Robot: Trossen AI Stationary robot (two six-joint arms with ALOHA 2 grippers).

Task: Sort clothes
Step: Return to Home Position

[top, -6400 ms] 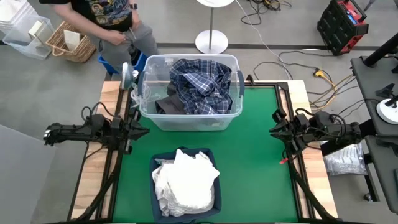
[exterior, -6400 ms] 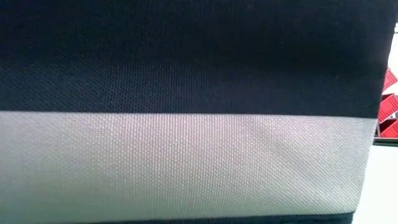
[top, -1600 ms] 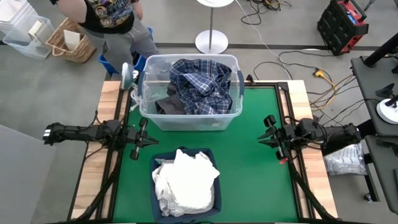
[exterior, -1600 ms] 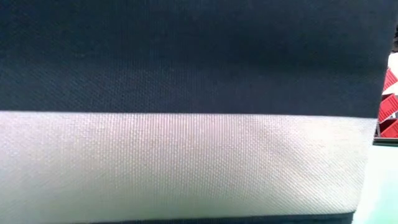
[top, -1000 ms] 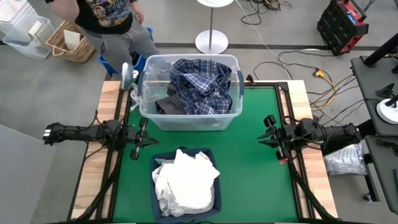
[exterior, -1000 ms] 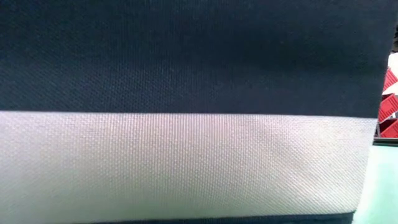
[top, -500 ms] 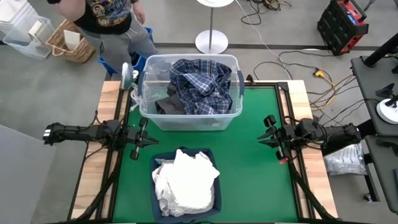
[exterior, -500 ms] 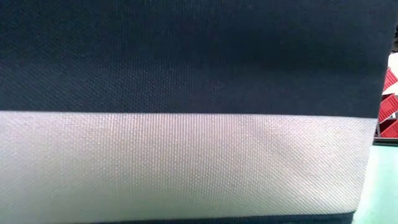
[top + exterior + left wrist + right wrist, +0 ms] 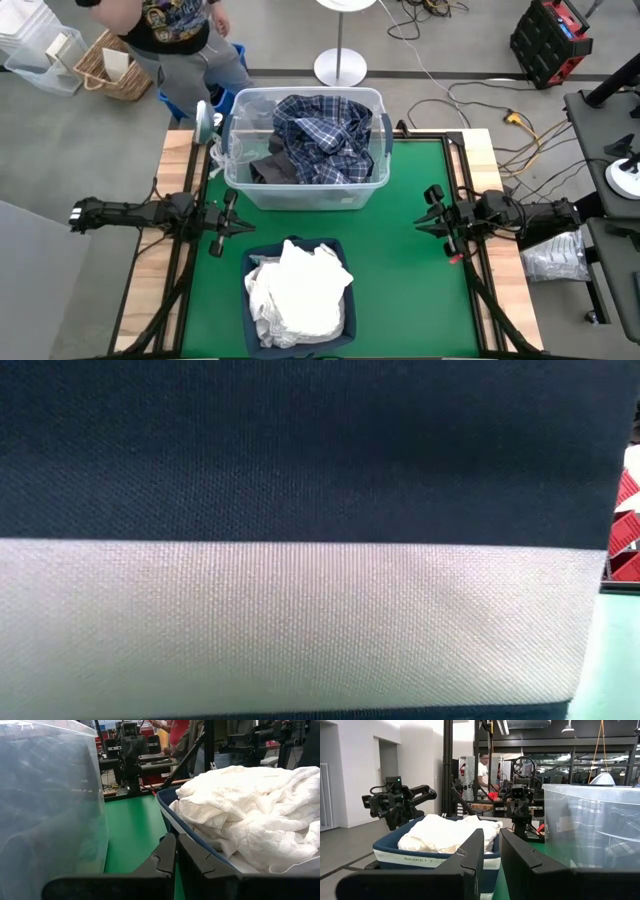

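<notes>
Judging from the piles, looks like sorting done: blue-and-white plaid shirt (image 9: 320, 125) heaped over a dark grey garment (image 9: 270, 170) inside the clear plastic tub (image 9: 300, 197) at upper centre of the high view, white garments (image 9: 298, 290) mounded in the navy fabric bin (image 9: 337, 247) at lower centre. Splits patterned and dark from whites, probably the reason for two containers.

Parks the left claw (image 9: 232, 213) at middle left of the green worktop (image 9: 410, 290) and the right claw (image 9: 428, 210) at middle right, each low, pointing inward, the left one close to both containers; seemingly a rest pose that leaves the cloth undisturbed. Shows the left claw clenched on nothing in its wrist view, the right likewise gripping nothing, only a thin slit between its fingers.

Reads "BASKET 7 -" in dark print on the bin's white band (image 9: 422, 859) in the right wrist view; cannot make out what follows. Fills the low view with that same navy-and-white weave, close against the lens.
</notes>
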